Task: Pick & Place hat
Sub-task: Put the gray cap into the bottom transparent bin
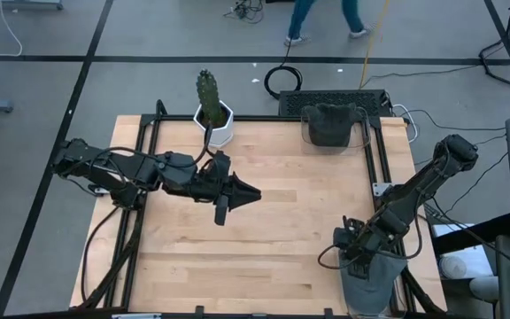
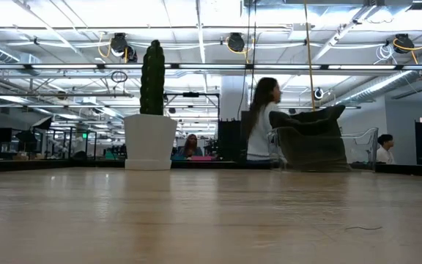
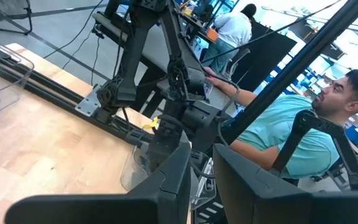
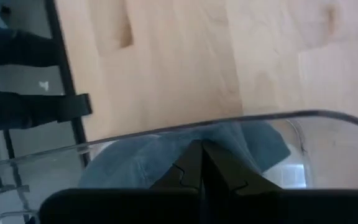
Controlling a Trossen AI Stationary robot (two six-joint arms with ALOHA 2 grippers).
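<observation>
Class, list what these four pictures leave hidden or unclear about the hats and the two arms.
- Right gripper, high view: jaws hidden by the arm over the clear bin.
- Blue hat, right wrist view: blurred, partly behind the fingers.
- Low view: neither arm shows.
- Dark hat, high view: detail too small.

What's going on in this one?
The right gripper is down in a clear bin at the table's near right corner, fingers shut, over a bluish-grey hat lying inside. The left gripper hangs over mid-table, holding nothing. A dark hat sits in another clear bin at the far edge, near a potted cactus.
</observation>
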